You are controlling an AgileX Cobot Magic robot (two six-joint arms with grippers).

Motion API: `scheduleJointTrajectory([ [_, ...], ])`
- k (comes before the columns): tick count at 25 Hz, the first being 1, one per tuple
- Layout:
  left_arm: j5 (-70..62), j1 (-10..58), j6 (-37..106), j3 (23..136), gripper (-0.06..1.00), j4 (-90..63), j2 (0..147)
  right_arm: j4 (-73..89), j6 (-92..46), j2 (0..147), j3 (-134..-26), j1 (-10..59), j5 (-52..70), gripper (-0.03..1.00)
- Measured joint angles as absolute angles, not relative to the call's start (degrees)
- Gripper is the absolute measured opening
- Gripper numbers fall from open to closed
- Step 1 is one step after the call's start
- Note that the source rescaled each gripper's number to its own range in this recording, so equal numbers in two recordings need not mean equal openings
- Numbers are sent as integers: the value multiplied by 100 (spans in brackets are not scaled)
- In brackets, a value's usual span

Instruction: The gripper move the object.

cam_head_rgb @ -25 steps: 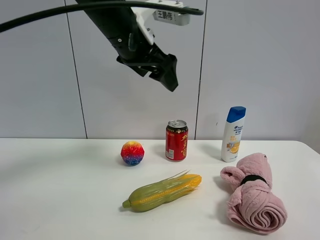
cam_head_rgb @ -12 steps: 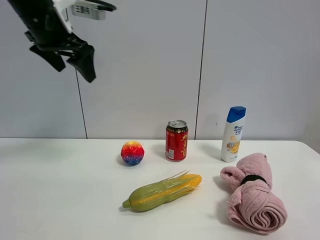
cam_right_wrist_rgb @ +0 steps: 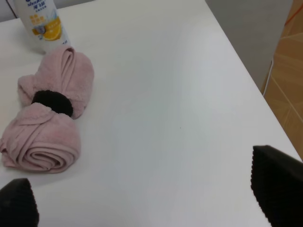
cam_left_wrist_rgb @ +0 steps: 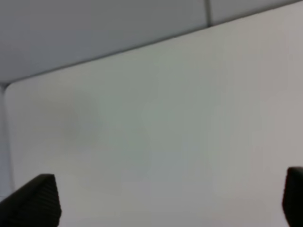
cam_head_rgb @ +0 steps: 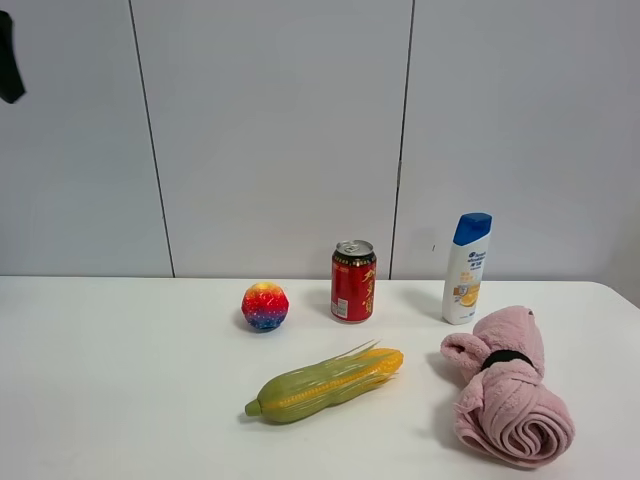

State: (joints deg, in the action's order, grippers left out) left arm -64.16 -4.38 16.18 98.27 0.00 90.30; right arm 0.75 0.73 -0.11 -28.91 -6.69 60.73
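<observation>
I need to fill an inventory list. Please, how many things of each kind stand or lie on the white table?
Ball: 1
Drink can: 1
Shampoo bottle: 1
Toy corn cob: 1
Rolled pink towel: 1
Total: 5

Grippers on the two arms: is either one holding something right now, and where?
Nothing is held. The left gripper and right gripper both show open, empty fingers over bare white table.

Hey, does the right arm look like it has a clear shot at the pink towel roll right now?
Probably yes. The right gripper is open, and the pink towel roll lies on bare table in its wrist view. Only the shampoo bottle stands close, at the roll's far end.
</observation>
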Motion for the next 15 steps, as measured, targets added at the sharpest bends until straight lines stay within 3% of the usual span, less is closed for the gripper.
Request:
scheduleJointTrajectory([
  [4,-6441,-1025,1618,9137,90,39,8384,75,73,-11,-2891,-669,6073,100],
  [11,-5749,-2068,1618,6918,90,71,6680,75,73,-11,-2891,-669,6073,100],
  [15,-5441,-2231,1618,5706,90,0,5404,75,73,-11,-2891,-669,6073,100],
])
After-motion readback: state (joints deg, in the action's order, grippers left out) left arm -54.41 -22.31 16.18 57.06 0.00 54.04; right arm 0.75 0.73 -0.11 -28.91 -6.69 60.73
